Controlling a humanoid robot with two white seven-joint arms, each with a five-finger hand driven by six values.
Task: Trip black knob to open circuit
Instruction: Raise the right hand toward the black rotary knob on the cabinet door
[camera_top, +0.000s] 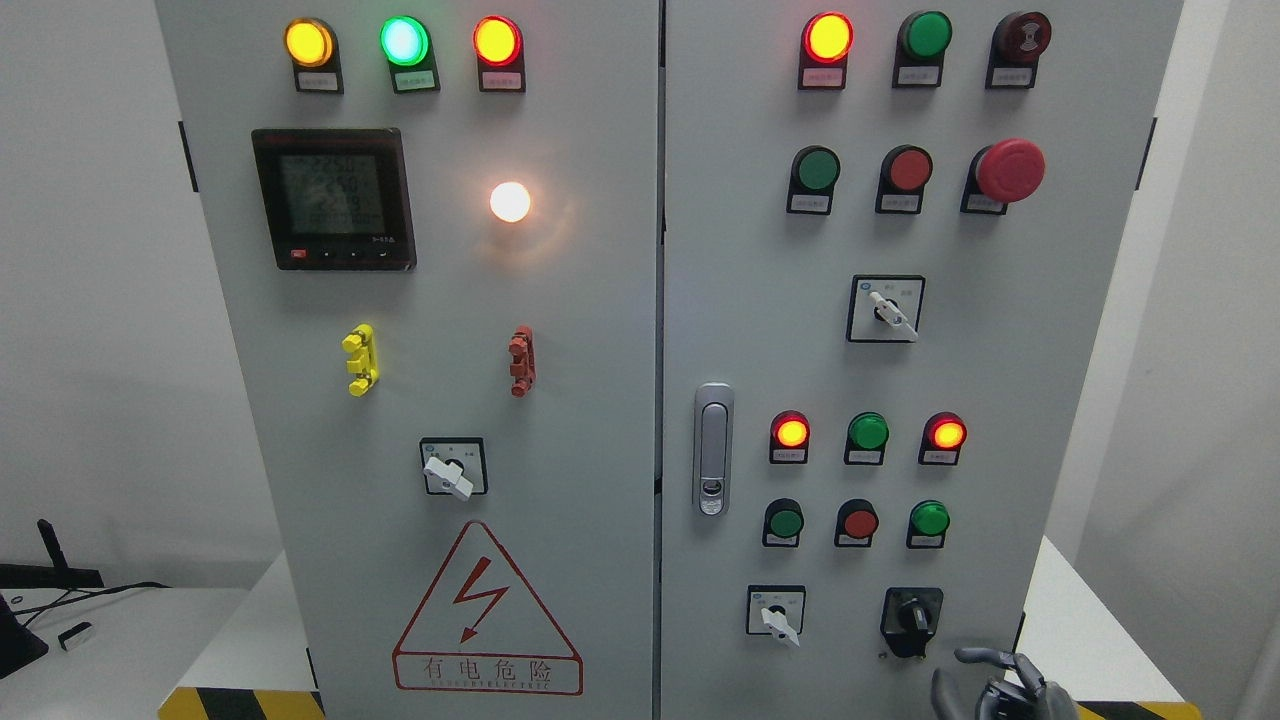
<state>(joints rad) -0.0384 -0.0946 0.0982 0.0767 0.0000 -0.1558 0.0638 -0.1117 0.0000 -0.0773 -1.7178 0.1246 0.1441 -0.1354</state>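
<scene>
The right hand, fingers apart and empty, hovered at five o'clock below the black knob; it looked stiff, best pinched across its ridge.

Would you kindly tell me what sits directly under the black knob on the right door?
Under the black knob is bare grey door, then the right hand rising from the bottom edge, fingers spread, not touching it. The hand covers the door's lowest corner.

On the grey metal control cabinet, the black rotary knob sits at the right door's five o'clock corner. The right hand, grey fingers loosely spread, hovers just beside it at four o'clock, not touching.
</scene>
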